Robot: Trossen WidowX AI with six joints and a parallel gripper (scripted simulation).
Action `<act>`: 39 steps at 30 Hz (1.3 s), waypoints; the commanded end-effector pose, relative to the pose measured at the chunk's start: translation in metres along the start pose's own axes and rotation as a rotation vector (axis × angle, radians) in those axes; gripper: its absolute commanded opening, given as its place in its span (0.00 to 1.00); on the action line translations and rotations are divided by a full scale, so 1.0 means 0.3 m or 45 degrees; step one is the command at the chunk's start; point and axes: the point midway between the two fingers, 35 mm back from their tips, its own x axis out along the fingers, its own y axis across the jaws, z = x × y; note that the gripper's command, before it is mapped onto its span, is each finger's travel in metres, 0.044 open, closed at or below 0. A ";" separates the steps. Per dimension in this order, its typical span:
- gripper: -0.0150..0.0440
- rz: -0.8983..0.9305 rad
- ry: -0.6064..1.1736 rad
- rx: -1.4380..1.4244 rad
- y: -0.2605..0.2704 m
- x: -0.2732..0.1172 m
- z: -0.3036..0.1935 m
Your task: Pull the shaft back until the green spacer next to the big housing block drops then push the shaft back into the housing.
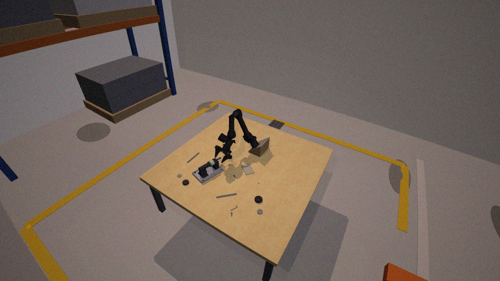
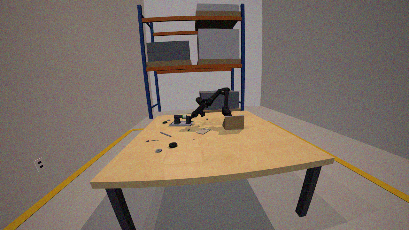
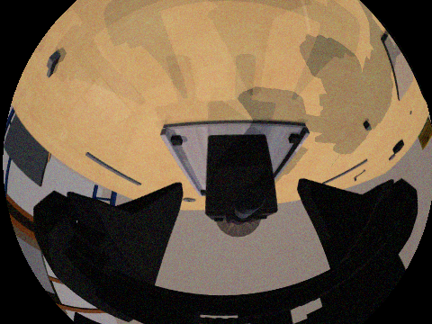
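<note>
A dark housing block (image 1: 202, 170) (image 2: 177, 120) stands on a grey base plate (image 1: 207, 179) (image 2: 172, 125) (image 3: 194, 134). The green spacer (image 1: 209, 163) (image 2: 182, 116) sits on the shaft line beside the housing's barrel, with a pale spacer (image 1: 212, 162) (image 2: 185, 116) next to it. A dark support post (image 1: 216, 164) (image 2: 188, 120) (image 3: 238, 166) stands beyond them. The shaft's end (image 1: 219, 159) (image 3: 249, 211) sticks out of the post. My gripper (image 1: 219, 158) (image 3: 243, 187) is open and empty, its fingers on either side of the shaft end's line. The spacers are mostly hidden in the wrist view.
A grey bar (image 1: 193, 157) (image 3: 112, 168) lies beside the base plate, another bar (image 1: 226, 195) (image 2: 165, 134) on the other side. Black rings (image 1: 185, 182) (image 1: 258, 199) and a flat tile (image 1: 248, 170) (image 2: 203, 131) lie on the table. An upright brown panel (image 2: 234, 123) stands by the arm's base.
</note>
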 end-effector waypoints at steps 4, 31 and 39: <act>1.00 -0.003 -0.001 -0.005 -0.002 0.034 0.001; 0.25 -0.001 -0.003 -0.003 -0.001 0.041 0.004; 0.25 -0.003 -0.001 -0.005 -0.001 0.030 0.015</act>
